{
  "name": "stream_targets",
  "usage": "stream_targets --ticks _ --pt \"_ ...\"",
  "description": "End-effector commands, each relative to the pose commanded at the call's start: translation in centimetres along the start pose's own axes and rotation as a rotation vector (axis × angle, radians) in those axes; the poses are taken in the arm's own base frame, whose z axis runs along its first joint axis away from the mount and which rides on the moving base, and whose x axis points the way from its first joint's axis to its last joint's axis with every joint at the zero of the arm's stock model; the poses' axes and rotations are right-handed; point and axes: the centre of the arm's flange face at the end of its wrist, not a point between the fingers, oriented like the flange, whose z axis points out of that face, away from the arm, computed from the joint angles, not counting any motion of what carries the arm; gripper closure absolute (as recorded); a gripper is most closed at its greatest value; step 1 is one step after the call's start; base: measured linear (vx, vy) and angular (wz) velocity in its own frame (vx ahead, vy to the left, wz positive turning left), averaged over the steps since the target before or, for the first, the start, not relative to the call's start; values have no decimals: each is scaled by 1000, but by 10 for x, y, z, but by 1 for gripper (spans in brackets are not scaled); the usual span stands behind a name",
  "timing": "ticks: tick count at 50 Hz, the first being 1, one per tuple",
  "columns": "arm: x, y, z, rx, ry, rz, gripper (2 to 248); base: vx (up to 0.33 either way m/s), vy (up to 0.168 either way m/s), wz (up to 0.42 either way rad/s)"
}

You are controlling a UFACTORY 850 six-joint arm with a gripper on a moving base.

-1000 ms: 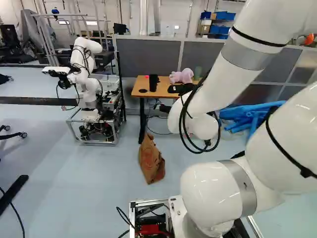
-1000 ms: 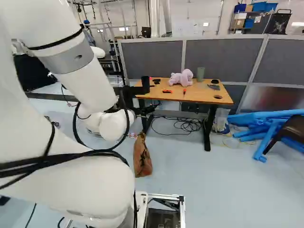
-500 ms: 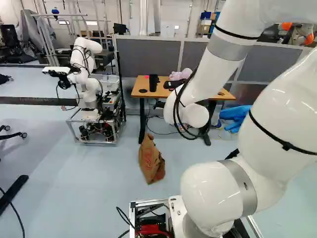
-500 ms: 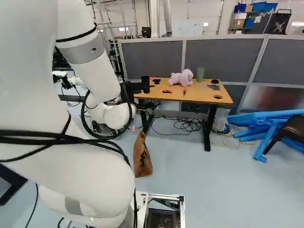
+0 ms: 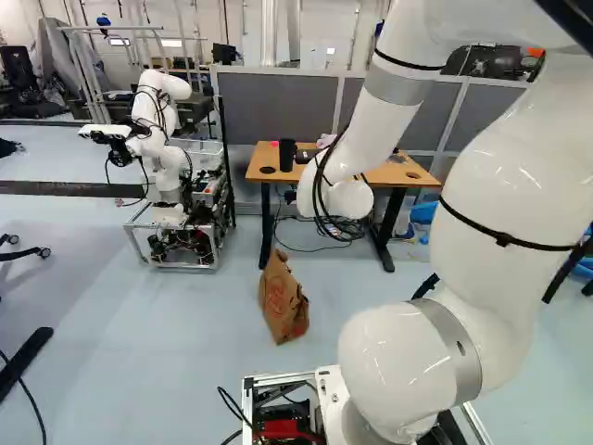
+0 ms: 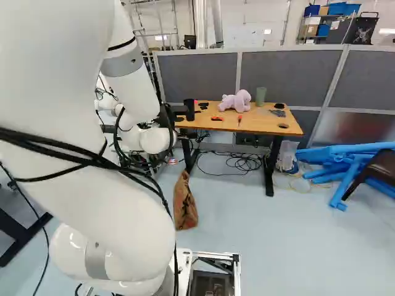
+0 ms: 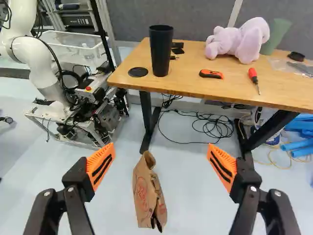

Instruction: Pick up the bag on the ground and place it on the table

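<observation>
Brown bag (image 7: 146, 191) on flr (image 5: 167, 352) (paper), nr tbl (image 7: 186, 83) — plush (image 7: 244, 41), cup (image 7: 161, 51) atop

Bag (image 7: 145, 196) on floor (image 7: 188, 196), before the table (image 7: 183, 76) with soft toy (image 7: 244, 41) on top

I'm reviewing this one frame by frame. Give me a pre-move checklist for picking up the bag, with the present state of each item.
1. Gripper open and holding nothing: ok, its fingers stand wide apart.
2. Bag in the wrist camera's sight: ok, it shows in full below the table.
3. Bag on the floor, not yet lifted: ok.
4. Fingers down at the bag, ready to close: not ok, the bag lies beyond them.
5. Bare tabletop to set it on: cannot tell if it would fit; there is some bare wood between the black cup and the orange cutter.
6. Bag's contents and weight: cannot tell.
</observation>
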Motion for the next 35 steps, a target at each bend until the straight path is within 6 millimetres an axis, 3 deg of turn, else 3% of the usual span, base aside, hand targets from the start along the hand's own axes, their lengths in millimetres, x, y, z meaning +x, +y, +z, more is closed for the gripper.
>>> stream_targets --ticks 35 --pt "5 -29 70 51 -187 -36 3 0 0 0"
